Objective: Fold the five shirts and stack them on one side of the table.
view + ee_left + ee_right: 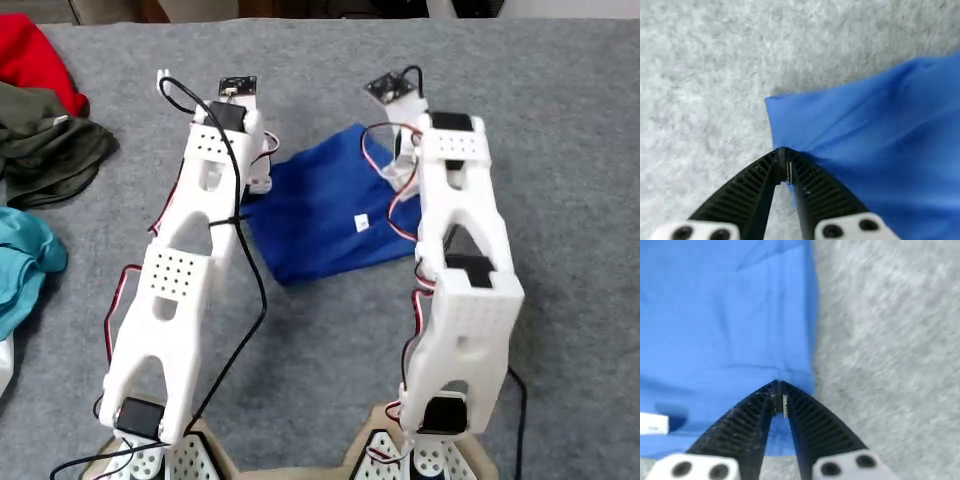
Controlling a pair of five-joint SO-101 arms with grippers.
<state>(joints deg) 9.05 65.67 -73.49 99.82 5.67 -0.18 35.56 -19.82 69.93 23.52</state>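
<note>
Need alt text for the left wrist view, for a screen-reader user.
The left gripper, its black fingers shut, pinches the edge of a blue shirt close to one corner. The shirt lies on the grey table cover, with creases running out from the pinch.

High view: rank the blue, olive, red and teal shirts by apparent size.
1. blue shirt
2. olive shirt
3. red shirt and teal shirt: about alike, both cut off by the picture's edge, so unranked.

No legible print anywhere, white tag (362, 223) on blue shirt (310, 220) included.
</note>
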